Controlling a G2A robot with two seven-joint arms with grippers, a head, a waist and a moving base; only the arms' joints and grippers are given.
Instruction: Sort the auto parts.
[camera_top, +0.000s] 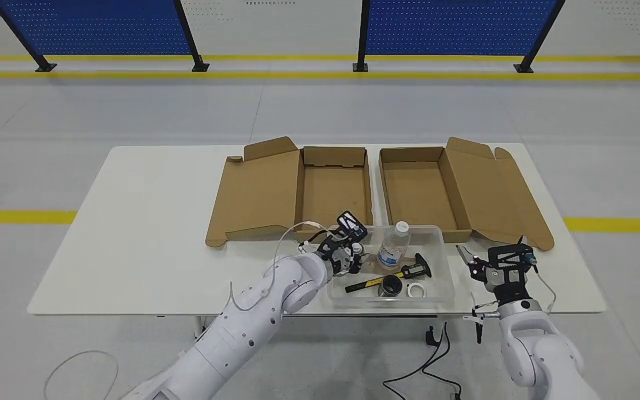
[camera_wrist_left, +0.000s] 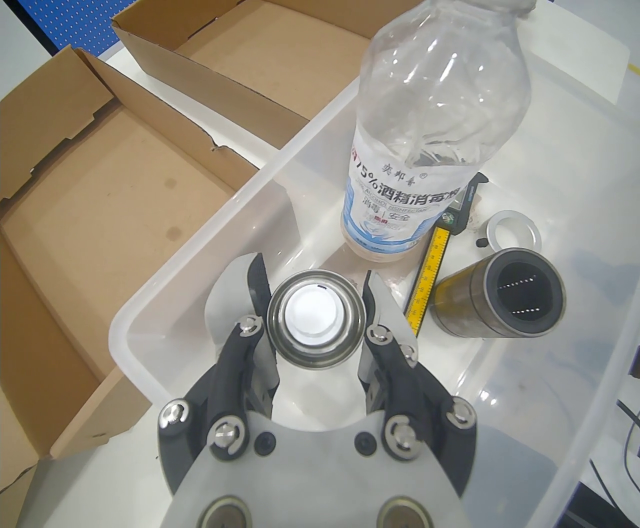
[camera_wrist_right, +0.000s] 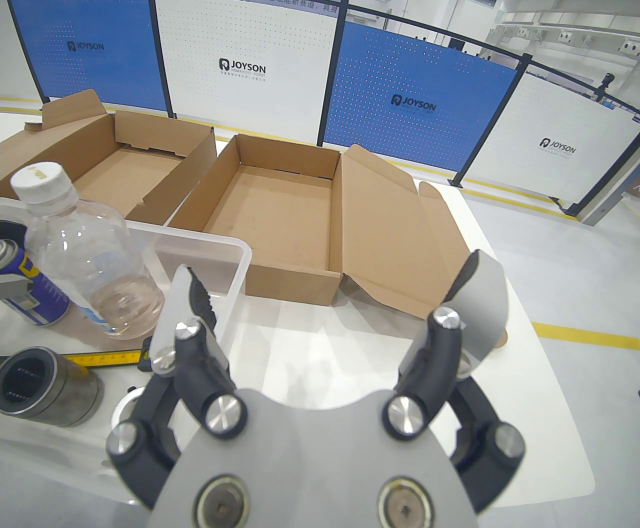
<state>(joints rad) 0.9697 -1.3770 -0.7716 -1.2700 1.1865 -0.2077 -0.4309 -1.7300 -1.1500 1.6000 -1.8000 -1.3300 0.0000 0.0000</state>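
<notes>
Bottle (camera_wrist_left: 425, 150), caliper (camera_wrist_left: 430, 270), bearing (camera_wrist_left: 500, 295) in bin (camera_wrist_left: 510, 395)

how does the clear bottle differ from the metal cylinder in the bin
The clear plastic bottle with a white cap stands upright; the hollow dull-metal cylinder stands upright too. The bottle is see-through and labelled, the cylinder opaque and bare. The bottle is the bigger item. Both sit in the clear plastic bin, free of the left tool, which grips a blue spray can.
</notes>
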